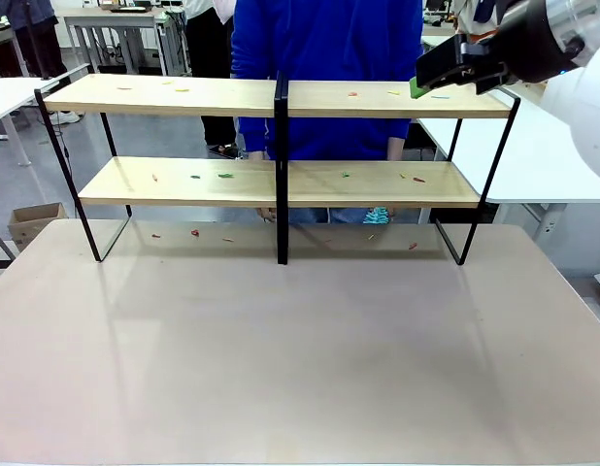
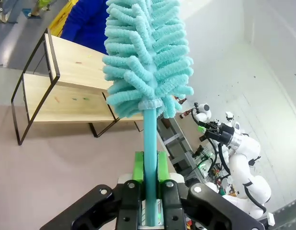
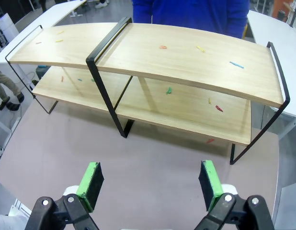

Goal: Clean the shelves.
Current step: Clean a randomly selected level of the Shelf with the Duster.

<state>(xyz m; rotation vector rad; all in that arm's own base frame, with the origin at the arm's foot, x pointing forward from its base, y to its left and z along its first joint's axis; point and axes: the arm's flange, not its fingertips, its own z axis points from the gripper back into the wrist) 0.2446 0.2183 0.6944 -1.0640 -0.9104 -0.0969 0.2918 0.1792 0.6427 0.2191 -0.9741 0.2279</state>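
Left gripper (image 2: 150,167) is pinched tight on the teal handle of a fluffy duster (image 2: 145,57), with the head sticking straight out past the fingers. In the left wrist view the shelves (image 2: 76,81) lie beyond and off to one side of the duster head, well apart, nothing touching.

Shelves stand on the far half of the tabletop (image 1: 300,349), long axis running left to right, central black upright in the middle, person (image 1: 324,58) in blue right behind. Coloured scraps (image 1: 225,176) lie on both boards and on the tabletop underneath.

Right gripper (image 1: 423,78) hovers high by the right end of the top board (image 1: 213,96), fingers spread wide and empty. Its wrist view looks down on the boards from the robot's side.

Judgement: the right arm is nearer but has no tool. The left arm has to bring the duster over and sweep along the boards' length.
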